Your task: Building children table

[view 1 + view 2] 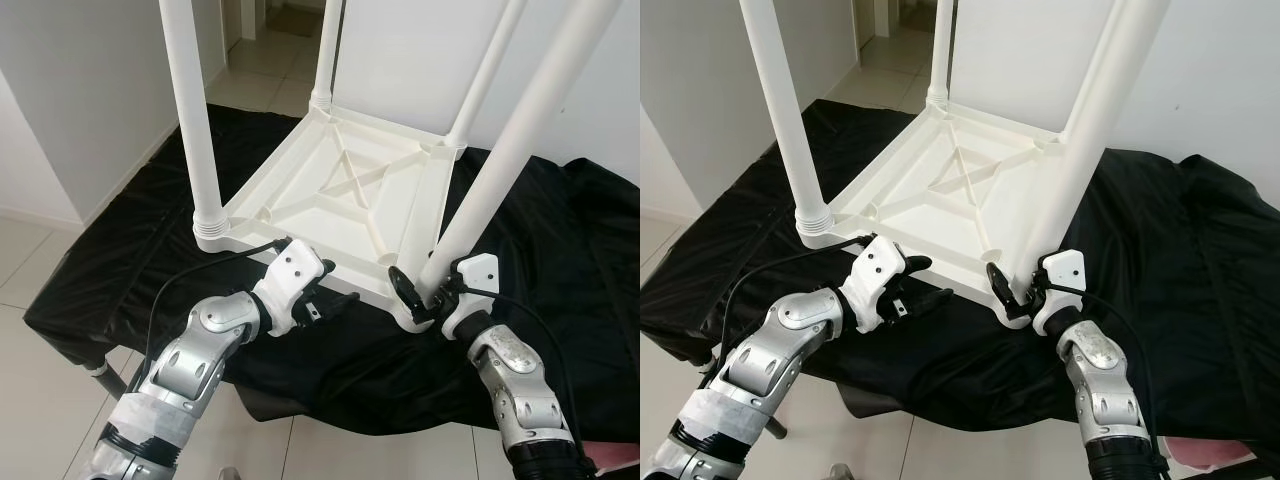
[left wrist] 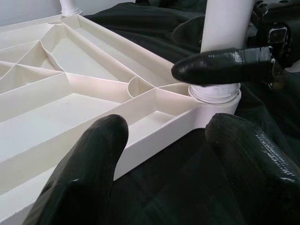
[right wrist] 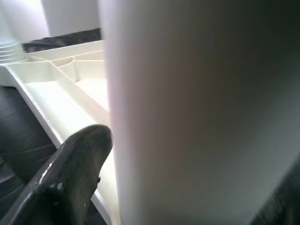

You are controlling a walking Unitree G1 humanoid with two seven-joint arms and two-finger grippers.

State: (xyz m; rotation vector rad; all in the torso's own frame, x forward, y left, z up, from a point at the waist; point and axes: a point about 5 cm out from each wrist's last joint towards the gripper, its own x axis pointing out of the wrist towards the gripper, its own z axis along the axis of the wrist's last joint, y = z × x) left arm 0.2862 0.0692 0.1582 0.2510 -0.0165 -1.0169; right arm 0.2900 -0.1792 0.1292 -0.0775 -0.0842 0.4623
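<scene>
A white plastic children's table (image 1: 340, 205) lies upside down on a black cloth, its four legs pointing up. My right gripper (image 1: 415, 292) is open around the near right leg (image 1: 490, 170) just above its socket; one black finger (image 3: 75, 178) stands clear of the leg (image 3: 197, 112), and the other is hidden behind it. My left gripper (image 1: 335, 283) hovers open at the tabletop's front edge, left of that corner. Its two fingers (image 2: 89, 173) spread apart before the ribbed underside (image 2: 70, 93), holding nothing.
The black cloth (image 1: 150, 270) covers a low stand and drops off close in front of me onto the tiled floor (image 1: 40, 400). White walls stand left and behind. A doorway (image 1: 280, 30) opens at the back. The near left leg (image 1: 195, 120) rises close to my left arm.
</scene>
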